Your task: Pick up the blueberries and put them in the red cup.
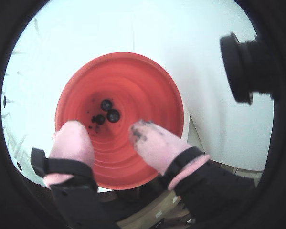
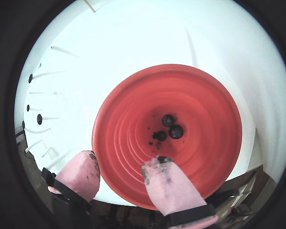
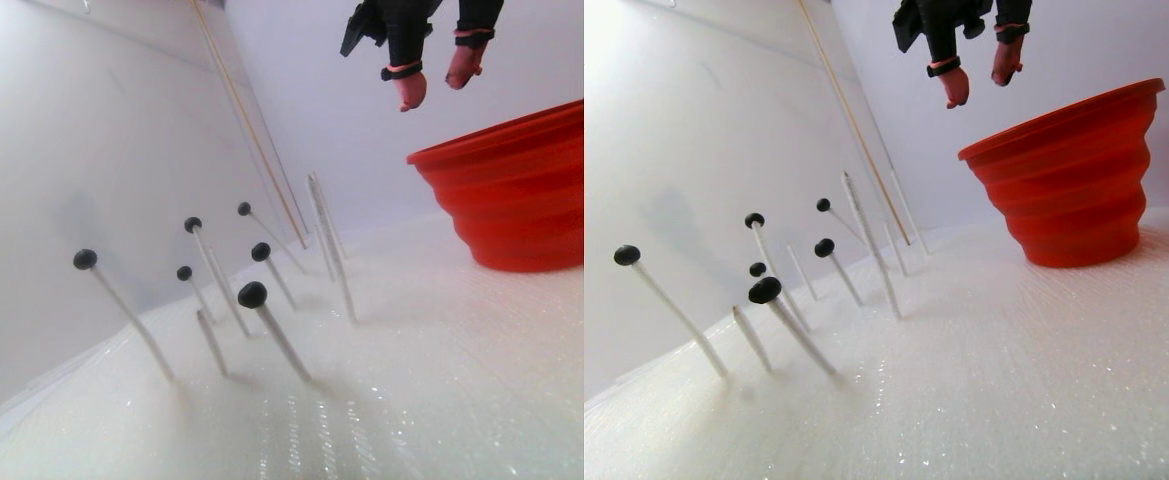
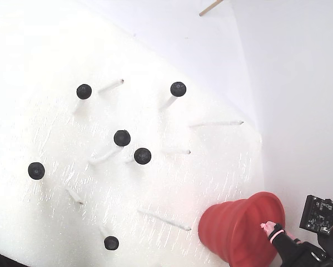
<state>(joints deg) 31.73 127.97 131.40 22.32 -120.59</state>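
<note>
The red cup (image 1: 147, 95) fills both wrist views, seen from straight above. Three blueberries (image 1: 113, 115) lie together at its bottom, with dark smears beside them. My gripper (image 1: 109, 131) hangs above the cup's near rim, open, its pink fingertips (image 1: 145, 136) stained dark and holding nothing. In another wrist view the cup (image 2: 205, 109) and its blueberries (image 2: 175, 130) show the same, with the gripper (image 2: 121, 162) open. In the stereo pair view the gripper (image 3: 434, 85) hovers over the cup (image 3: 514, 190). Several more blueberries (image 4: 122, 137) sit on white sticks to the cup's (image 4: 238, 228) left.
Thin white sticks (image 3: 329, 240), some bare, stand tilted in the white foam floor (image 3: 424, 380). White walls enclose the back and sides, and a thin wooden rod (image 3: 244, 120) leans there. A black camera module (image 1: 243, 67) sticks out at the right of a wrist view.
</note>
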